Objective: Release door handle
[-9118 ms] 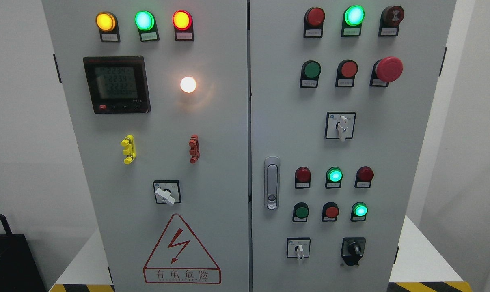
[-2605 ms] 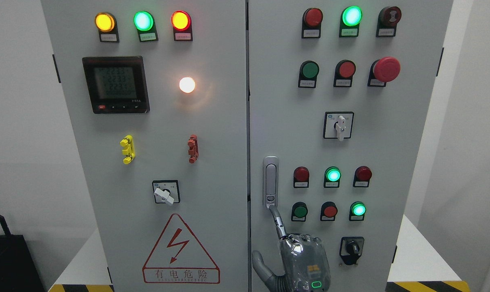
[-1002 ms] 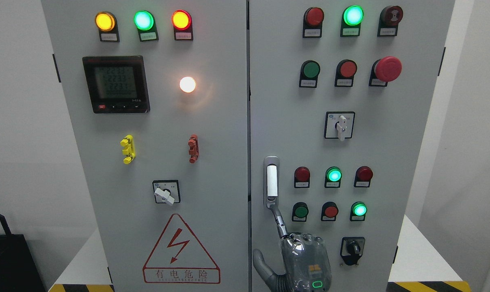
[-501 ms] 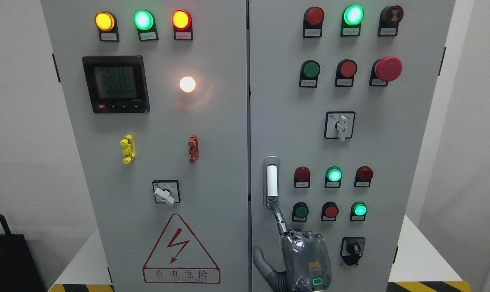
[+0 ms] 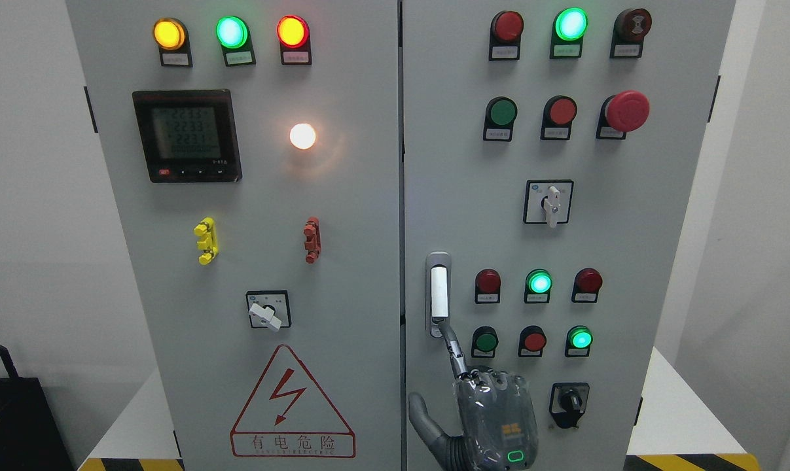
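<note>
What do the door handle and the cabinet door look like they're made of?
Door handle: likely metal with a satin chrome finish, judging by its silvery sheen and bright reflective bar. Cabinet door: apparently sheet steel with matte light-grey paint, flat, even and without glare.

You are facing an industrial or electrical training room; a grey control cabinet (image 5: pixel 395 196) fills the frame, studded with indicator lamps (image 5: pixel 232 31); hazard-striped floor tape (image 5: pixel 689 462) shows lower right; bare white walls (image 5: pixel 28 196) flank it.

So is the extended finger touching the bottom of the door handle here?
Yes, the right hand has one fingertip at the lower end of the door handle.
</note>
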Tool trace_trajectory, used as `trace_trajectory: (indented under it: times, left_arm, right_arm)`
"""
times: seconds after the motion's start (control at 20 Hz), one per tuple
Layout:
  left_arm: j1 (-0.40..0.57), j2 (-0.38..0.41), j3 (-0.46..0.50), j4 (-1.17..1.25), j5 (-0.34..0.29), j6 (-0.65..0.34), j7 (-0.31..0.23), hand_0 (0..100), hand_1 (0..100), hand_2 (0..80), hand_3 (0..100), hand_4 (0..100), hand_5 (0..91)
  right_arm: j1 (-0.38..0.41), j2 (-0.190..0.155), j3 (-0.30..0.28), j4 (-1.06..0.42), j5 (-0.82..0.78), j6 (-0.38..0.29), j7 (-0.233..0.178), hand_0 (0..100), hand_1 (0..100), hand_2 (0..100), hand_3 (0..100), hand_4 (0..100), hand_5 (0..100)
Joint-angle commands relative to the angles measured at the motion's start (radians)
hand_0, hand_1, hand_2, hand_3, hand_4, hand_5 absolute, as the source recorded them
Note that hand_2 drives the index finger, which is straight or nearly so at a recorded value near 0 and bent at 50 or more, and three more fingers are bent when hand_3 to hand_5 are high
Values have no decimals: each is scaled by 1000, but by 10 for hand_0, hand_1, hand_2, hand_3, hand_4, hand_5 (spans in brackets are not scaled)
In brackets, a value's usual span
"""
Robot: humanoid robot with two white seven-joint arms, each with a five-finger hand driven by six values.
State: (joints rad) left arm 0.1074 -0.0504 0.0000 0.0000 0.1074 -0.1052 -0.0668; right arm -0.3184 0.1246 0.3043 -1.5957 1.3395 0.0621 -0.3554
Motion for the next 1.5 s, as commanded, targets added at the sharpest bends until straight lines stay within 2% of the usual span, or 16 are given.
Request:
trace_trajectory:
  times: [0.0,0.1,0.2,0.25,0.3,0.35,0.45,0.5,0.7,0.8,0.85,0.95,1.05,1.2,1.45]
  left_arm:
    - [0,0,-14,20,0,-1,-1,120,389,0,0,0,0]
    - [0,0,-14,20,0,-1,-1,120,389,0,0,0,0]
    - [0,0,-14,20,0,-1,-1,120,389,0,0,0,0]
    - [0,0,-14,20,0,-1,-1,120,389,0,0,0,0]
    - [0,1,-14,20,0,-1,-1,120,389,0,0,0,0]
    - [0,0,-14,20,0,-1,-1,120,389,0,0,0,0]
    - [0,0,-14,20,0,-1,-1,120,389,0,0,0,0]
    - [0,1,-14,20,0,-1,-1,120,389,0,0,0,0]
    - [0,1,-14,20,0,-1,-1,120,389,0,0,0,0]
    - [0,0,-14,20,0,-1,-1,120,389,0,0,0,0]
    - [0,1,-14,20,0,-1,-1,120,389,0,0,0,0]
    - [0,0,-14,20,0,-1,-1,120,389,0,0,0,0]
    - [0,0,-14,20,0,-1,-1,120,389,0,0,0,0]
    - [0,1,-14,20,0,-1,-1,120,389,0,0,0,0]
    - [0,0,-14,20,0,-1,-1,120,389,0,0,0,0]
  right_arm:
    - [16,-2,1,-7,-2,-45,-39,383,352,80,1000,1000,1000]
    - [45,-2,-1,-23,-6,-96,-54,400,366,230,1000,1000,1000]
    - [97,-2,1,-52,-83,-107,-47,468,403,429,1000,1000,989]
    - [120,-2,3,-67,-124,-107,-43,486,412,493,1000,981,981]
    - [137,-2,3,-79,-143,-107,-40,518,434,586,1000,896,953]
    - [144,3,0,-85,-146,-107,-40,492,467,609,948,789,858]
    - [144,9,-5,-89,-149,-107,-40,411,505,606,797,640,693]
    - [141,9,-5,-95,-160,-105,-40,382,512,598,748,595,645]
    - [107,9,-5,-109,-177,-94,-27,319,507,612,690,548,585]
    - [85,9,-7,-113,-177,-78,-22,310,490,668,710,572,605]
    - [76,9,-7,-113,-177,-68,-22,314,477,706,751,609,655]
    - [61,9,-4,-113,-177,-67,-23,319,436,818,882,774,872]
    - [49,10,-2,-113,-175,-68,-22,311,430,893,971,850,954]
    - [41,9,-2,-113,-175,-65,-20,319,402,997,1000,893,964]
    - [4,10,-4,-113,-175,-39,21,344,316,1000,1000,914,972]
